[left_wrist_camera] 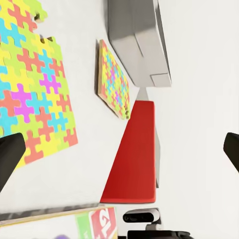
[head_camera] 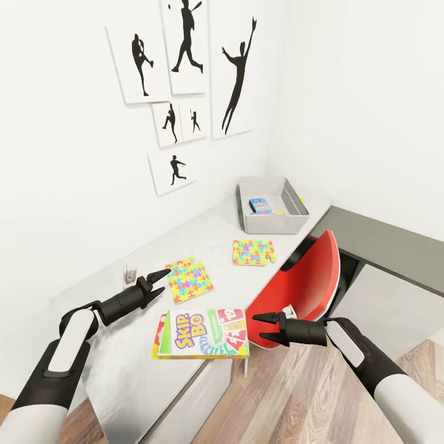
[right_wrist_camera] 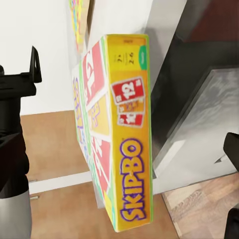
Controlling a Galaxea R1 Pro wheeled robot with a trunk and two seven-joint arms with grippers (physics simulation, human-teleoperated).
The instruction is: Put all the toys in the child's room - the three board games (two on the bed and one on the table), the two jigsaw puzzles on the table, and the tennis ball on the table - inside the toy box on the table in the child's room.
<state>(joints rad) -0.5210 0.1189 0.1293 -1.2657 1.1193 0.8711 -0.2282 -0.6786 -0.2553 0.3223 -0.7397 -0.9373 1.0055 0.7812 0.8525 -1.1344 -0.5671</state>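
Observation:
The Skip-Bo board game [head_camera: 200,333] [right_wrist_camera: 119,134] lies flat at the table's [head_camera: 209,231] front edge. It sits between my two open grippers. My right gripper [head_camera: 258,327] [right_wrist_camera: 124,159] hovers just off the game's right end. My left gripper [head_camera: 163,279] [left_wrist_camera: 119,154] is above the table beside the nearer jigsaw puzzle [head_camera: 189,280] [left_wrist_camera: 35,84]. The second jigsaw puzzle [head_camera: 253,252] [left_wrist_camera: 114,77] lies further back. Behind it stands the toy box [head_camera: 295,217] [left_wrist_camera: 137,35], with a small blue board game [head_camera: 261,205] inside. A yellow-green speck [head_camera: 301,199] at its right rim may be the tennis ball.
A red chair [head_camera: 308,283] [left_wrist_camera: 132,154] is tucked under the table right of the Skip-Bo box, close to my right arm. The darker corner section [head_camera: 382,240] runs off to the right. Baseball-silhouette prints [head_camera: 185,80] hang on the wall. Wood floor [head_camera: 296,394] lies below.

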